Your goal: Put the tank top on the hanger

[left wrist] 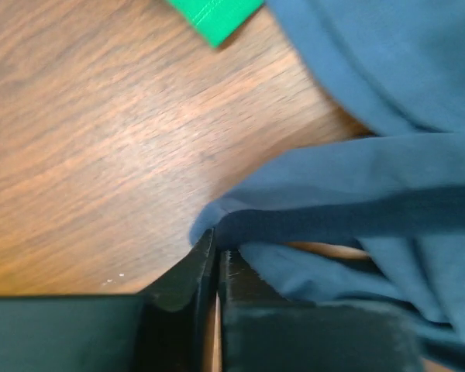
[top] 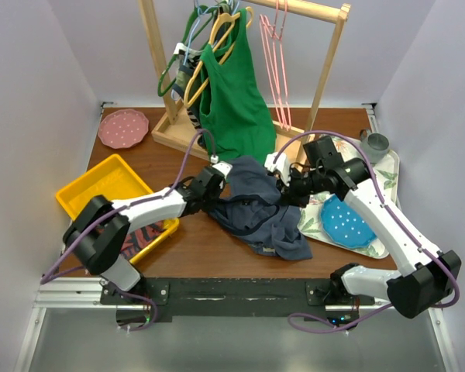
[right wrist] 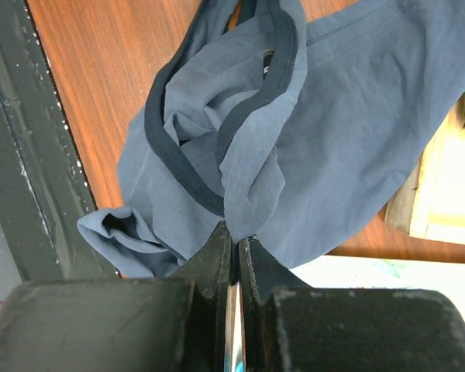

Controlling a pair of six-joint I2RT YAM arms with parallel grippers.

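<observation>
The dark slate-blue tank top (top: 260,209) lies crumpled mid-table between both arms. My left gripper (top: 211,186) is shut on its left edge; in the left wrist view the jaws (left wrist: 215,244) pinch the dark hem of the tank top (left wrist: 356,209). My right gripper (top: 288,186) is shut on a fold at its right side; in the right wrist view the jaws (right wrist: 235,232) grip a strap of the tank top (right wrist: 248,147). The pink hanger (top: 277,62) hangs on the wooden rack at the back.
The wooden rack (top: 325,54) also holds a green tank top (top: 231,93) on a yellow hanger and green hangers. A yellow bin (top: 101,186) stands left, a pink plate (top: 122,128) back left, a tray with a blue plate (top: 347,222) and a grey cup (top: 376,143) right.
</observation>
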